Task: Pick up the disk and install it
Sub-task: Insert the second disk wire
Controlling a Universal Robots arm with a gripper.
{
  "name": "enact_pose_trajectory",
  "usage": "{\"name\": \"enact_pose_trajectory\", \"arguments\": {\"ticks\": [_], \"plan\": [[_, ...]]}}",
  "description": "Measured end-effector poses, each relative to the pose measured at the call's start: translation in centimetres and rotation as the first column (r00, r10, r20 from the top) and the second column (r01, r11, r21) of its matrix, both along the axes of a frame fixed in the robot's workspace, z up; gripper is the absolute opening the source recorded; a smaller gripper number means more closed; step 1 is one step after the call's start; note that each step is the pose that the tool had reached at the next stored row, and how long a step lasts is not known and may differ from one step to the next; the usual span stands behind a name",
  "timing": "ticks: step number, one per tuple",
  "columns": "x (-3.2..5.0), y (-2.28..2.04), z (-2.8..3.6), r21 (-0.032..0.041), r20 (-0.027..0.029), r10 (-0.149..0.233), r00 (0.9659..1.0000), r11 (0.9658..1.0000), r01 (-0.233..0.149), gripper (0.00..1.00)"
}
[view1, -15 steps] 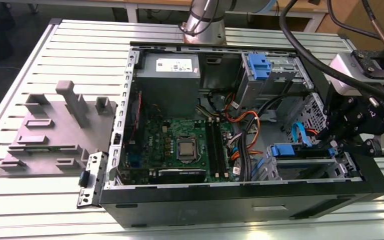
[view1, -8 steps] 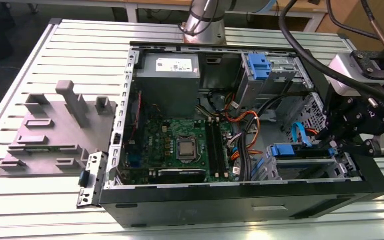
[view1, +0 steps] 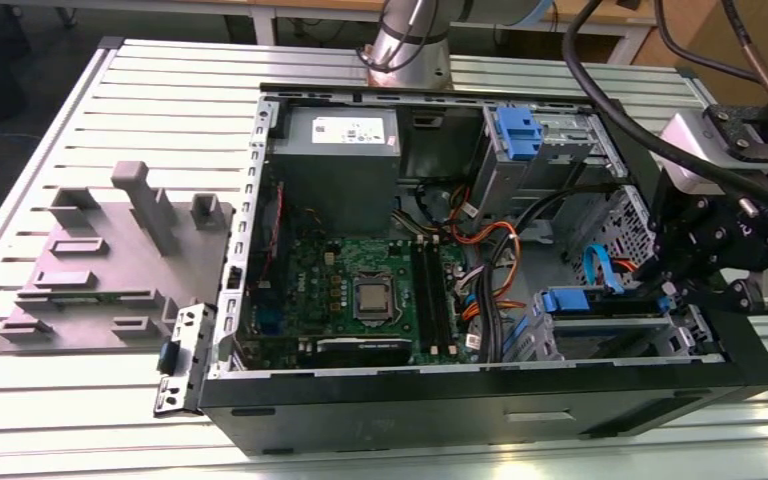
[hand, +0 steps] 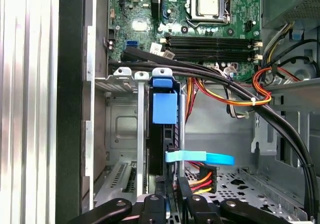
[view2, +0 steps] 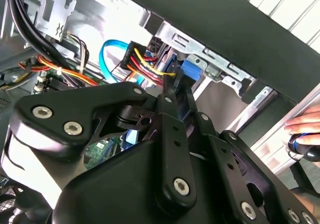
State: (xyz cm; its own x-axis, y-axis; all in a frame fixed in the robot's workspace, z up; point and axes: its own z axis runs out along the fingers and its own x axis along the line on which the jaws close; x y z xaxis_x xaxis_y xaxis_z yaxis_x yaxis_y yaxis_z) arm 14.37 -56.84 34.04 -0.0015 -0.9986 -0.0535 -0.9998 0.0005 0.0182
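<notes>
Standing on slatted metal table (view1: 131, 110), computer case (view1: 491, 395)

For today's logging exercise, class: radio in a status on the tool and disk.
Tool at drive bay. Disk upright inside it. Blue cable right beside disk.

The disk (hand: 164, 119) stands on edge in the drive cage (hand: 120, 119), beside the motherboard (hand: 210, 14).
</notes>
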Motion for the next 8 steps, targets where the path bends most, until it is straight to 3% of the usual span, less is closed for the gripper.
{"name": "enact_pose_trajectory", "arguments": {"ticks": [8], "plan": [[0.22,0.10,-0.30,0.0001,-0.0003,0.001,1.0000,1.0000,-0.001,0.24]]}}
